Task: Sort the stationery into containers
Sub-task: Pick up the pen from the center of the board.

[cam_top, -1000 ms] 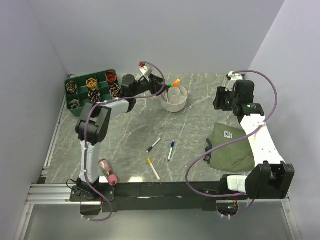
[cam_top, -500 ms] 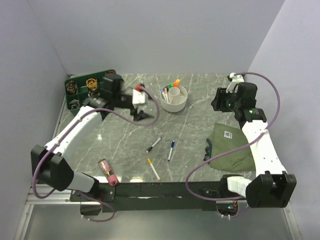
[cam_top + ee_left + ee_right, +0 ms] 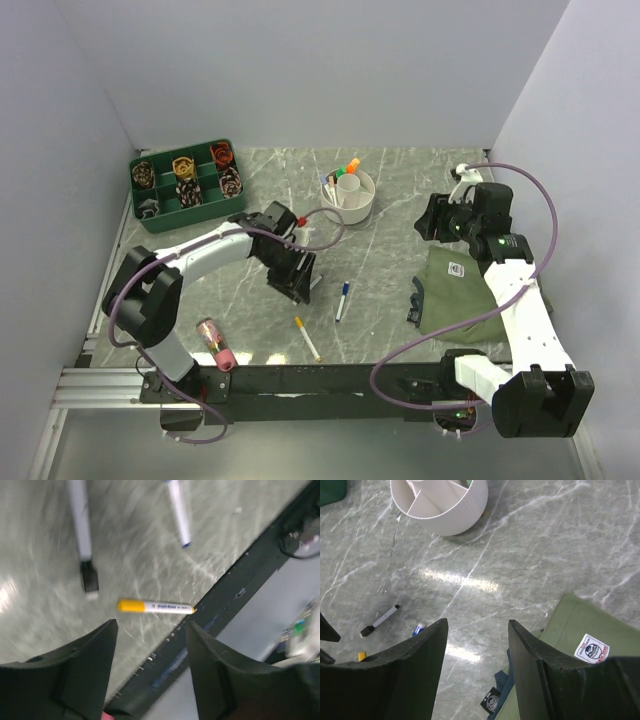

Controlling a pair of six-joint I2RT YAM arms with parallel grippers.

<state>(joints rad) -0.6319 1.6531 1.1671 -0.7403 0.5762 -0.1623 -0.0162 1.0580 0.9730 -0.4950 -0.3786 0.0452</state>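
The white round bowl (image 3: 349, 197) stands at the back middle with an orange-capped marker (image 3: 352, 166) and other pens in it; it also shows in the right wrist view (image 3: 440, 505). Three pens lie on the table in front of it. They are a white pen with a black cap (image 3: 82, 540), a blue-capped pen (image 3: 342, 300) and a thin yellow pen (image 3: 308, 338), also seen in the left wrist view (image 3: 156, 606). A clear bottle with a pink cap (image 3: 216, 342) lies at the front left. My left gripper (image 3: 294, 277) hovers open and empty over the black-capped pen. My right gripper (image 3: 432, 218) is open and empty.
A dark green tray (image 3: 152, 205) with coiled bands stands at the back left. An olive-green cloth pouch (image 3: 463, 290) lies at the right, below my right arm. The black front rail (image 3: 330, 378) runs along the table's near edge.
My left arm has swung from the bowl forward to the pens in the middle. My right gripper has drifted slightly toward the front.
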